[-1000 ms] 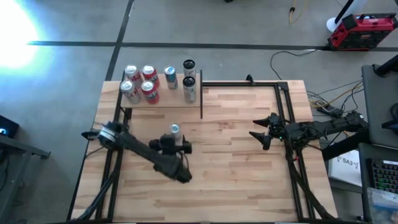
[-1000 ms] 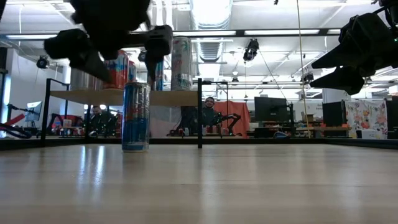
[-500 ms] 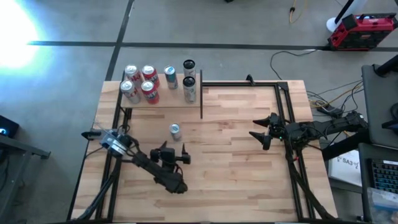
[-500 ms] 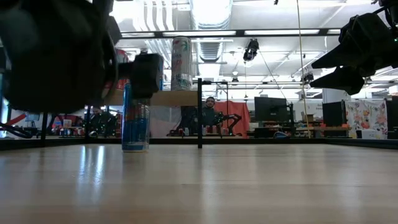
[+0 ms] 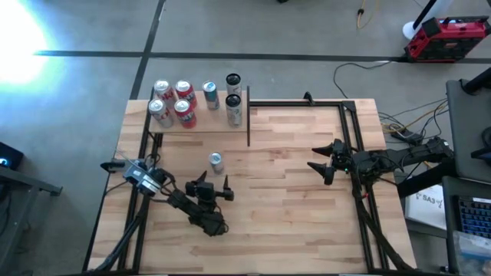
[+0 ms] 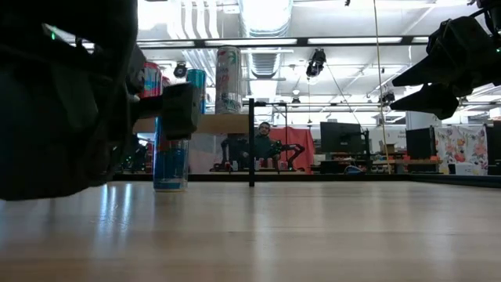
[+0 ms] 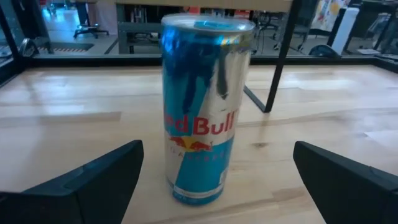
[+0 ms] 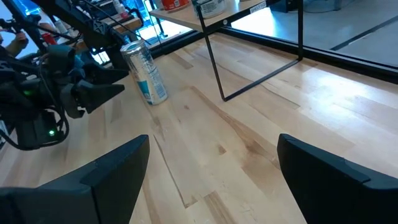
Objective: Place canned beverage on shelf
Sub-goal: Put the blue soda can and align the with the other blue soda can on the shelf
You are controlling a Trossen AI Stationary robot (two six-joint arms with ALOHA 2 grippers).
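Left gripper [image 5: 214,188], jaws spread wide and empty, sits at lower centre-left just below the upright can [image 5: 216,162]. We judge approach underway; next, close in and grasp.

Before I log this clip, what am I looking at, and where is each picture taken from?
Two dark robot arms work at a wooden table. One camera looks straight down, one sits at table height, and one rides on each wrist. The left gripper is open and points at a blue Red Bull can standing upright on the table, not yet held. The shelf at the table's far edge already carries seven cans. The right gripper waits open at the right side, holding nothing.
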